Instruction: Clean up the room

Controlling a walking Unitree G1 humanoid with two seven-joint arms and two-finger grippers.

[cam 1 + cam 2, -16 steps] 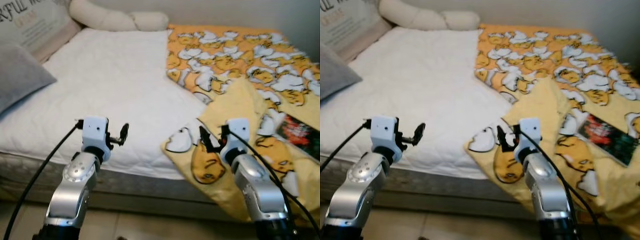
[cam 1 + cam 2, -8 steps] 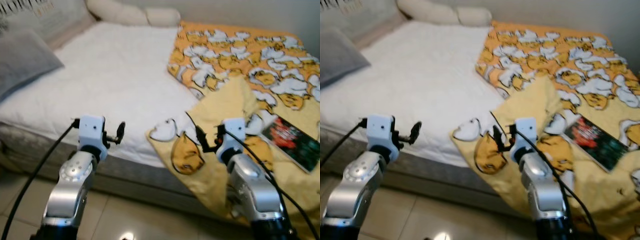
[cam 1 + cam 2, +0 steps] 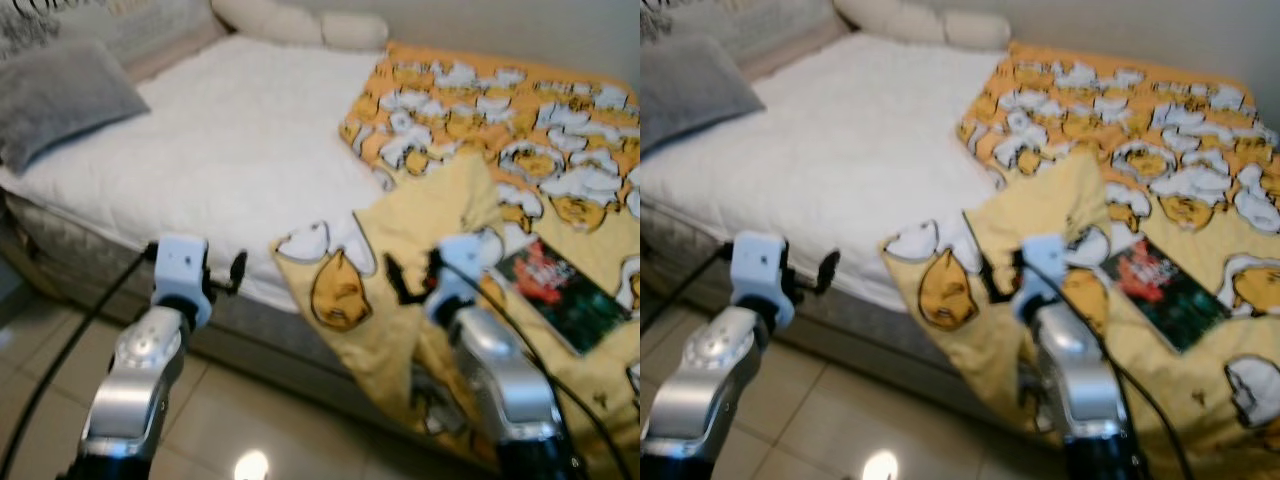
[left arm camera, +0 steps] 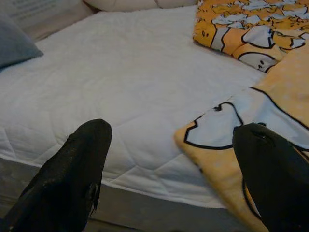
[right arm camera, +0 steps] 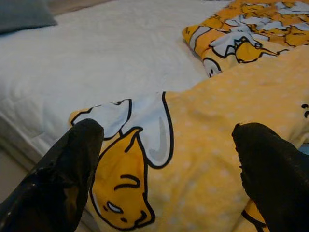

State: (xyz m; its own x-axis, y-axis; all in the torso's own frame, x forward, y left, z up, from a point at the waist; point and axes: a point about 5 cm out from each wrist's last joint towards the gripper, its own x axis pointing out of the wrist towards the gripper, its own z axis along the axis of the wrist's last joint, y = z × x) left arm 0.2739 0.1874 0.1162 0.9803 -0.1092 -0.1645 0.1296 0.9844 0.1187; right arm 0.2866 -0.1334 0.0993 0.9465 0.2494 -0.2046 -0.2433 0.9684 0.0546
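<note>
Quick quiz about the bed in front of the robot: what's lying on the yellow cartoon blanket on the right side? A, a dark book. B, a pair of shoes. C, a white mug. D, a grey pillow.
A: a dark-covered book lies flat on the yellow blanket, while the grey pillow sits far off on the white mattress.

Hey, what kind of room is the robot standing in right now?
Most likely a bedroom: a bed with a white mattress cover, a grey pillow near its head, and a yellow cartoon-print blanket spread across it.
</note>
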